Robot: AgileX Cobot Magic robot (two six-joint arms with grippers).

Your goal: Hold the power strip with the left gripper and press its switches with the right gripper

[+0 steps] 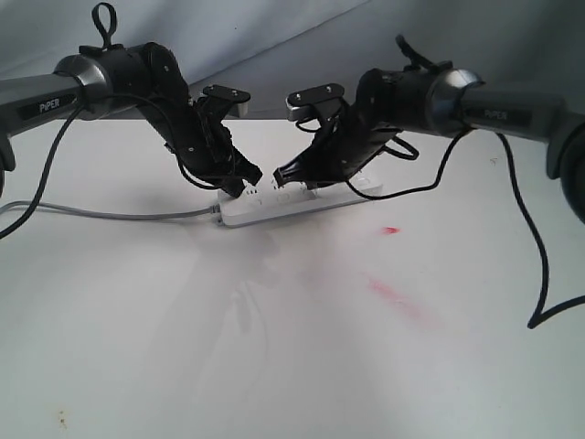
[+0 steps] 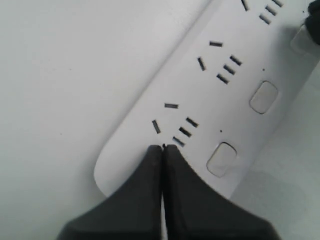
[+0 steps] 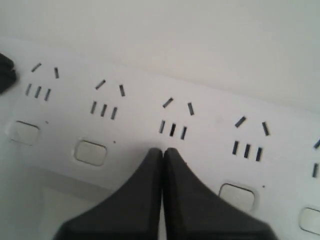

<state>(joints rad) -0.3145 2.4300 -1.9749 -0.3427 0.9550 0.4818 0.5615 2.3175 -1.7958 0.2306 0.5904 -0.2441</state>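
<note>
1. The left gripper [image 2: 163, 146] has its jaws closed together, nothing between them; the tips touch the power strip [image 2: 210, 100] just beside the end socket group [image 2: 175, 125];
2. The right gripper [image 3: 162, 150] is closed and empty too; its tips rest near the middle socket group [image 3: 175, 120], in the row of switches [image 3: 90, 152];
3. The strip lies flat on the white table [image 1: 274, 347]; its grey cord [image 1: 110, 215] runs off on the left arm's side.

We read this as a robotics lab bench: a white tabletop [image 1: 183, 366] carries the power strip [image 1: 265, 212], a creased pale sheet [image 1: 274, 37] hangs behind the strip, and a cabled left arm [image 1: 64, 87] and right arm [image 1: 507, 112] flank it.
</note>
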